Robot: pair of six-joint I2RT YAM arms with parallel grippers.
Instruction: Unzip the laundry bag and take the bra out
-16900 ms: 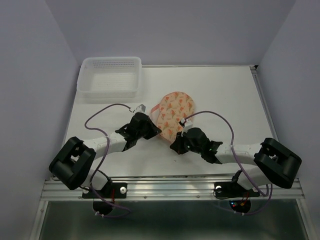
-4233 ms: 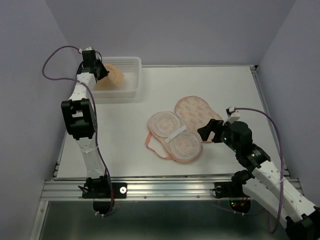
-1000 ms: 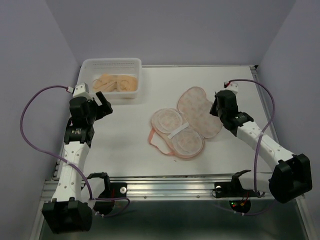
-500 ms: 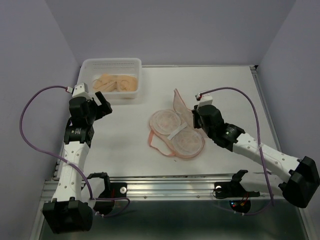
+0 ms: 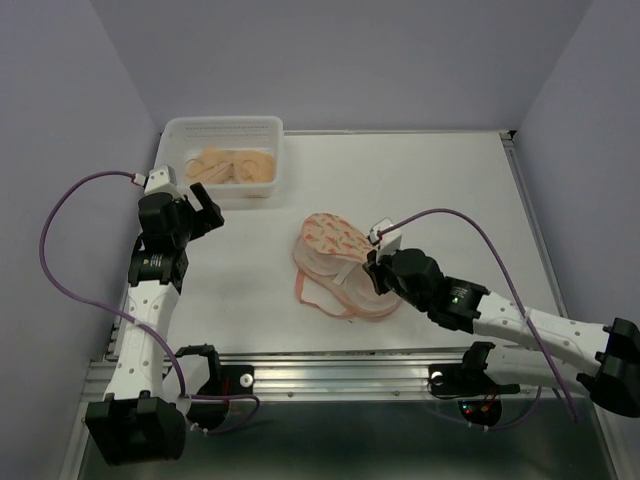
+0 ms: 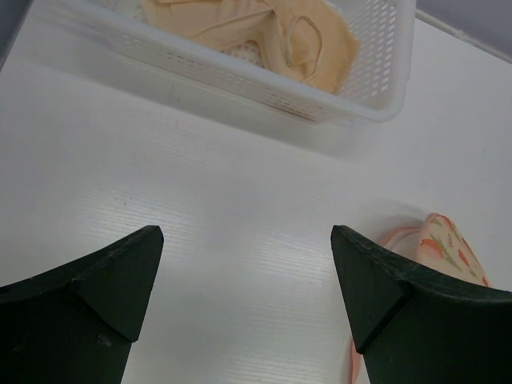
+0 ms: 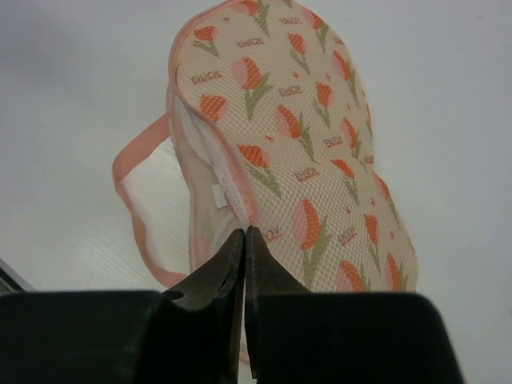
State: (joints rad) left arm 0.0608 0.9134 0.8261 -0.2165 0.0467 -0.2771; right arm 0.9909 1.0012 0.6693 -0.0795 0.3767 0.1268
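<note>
— Right tool [image 7: 244, 234], pressed together on the zip edge of the laundry bag [image 7: 304, 160], is swinging the printed flap over from the right. A second ago the bag lay spread open; now it sits half folded, mid-table.

— And the bra [image 5: 232, 166]?

— Out already, lying in the white basket [image 5: 225, 127] at the far-left corner. It looks to me as if the job proper is done and this is tidying up.

— What about the left tool [image 6: 246, 236]?

— Spread wide and holding nothing. It has hung over bare table [image 5: 450, 190] just near of the basket, unmoved this past second.

— Any crowding?

— Hardly. The bag is well apart from every table edge, with open surface to its right and on its far side. Its pink strap loop [image 5: 310, 295] trails out on the near-left. The right arm stretches low across the near side, so I would expect it to lift clear towards the right, away from the loop.
</note>
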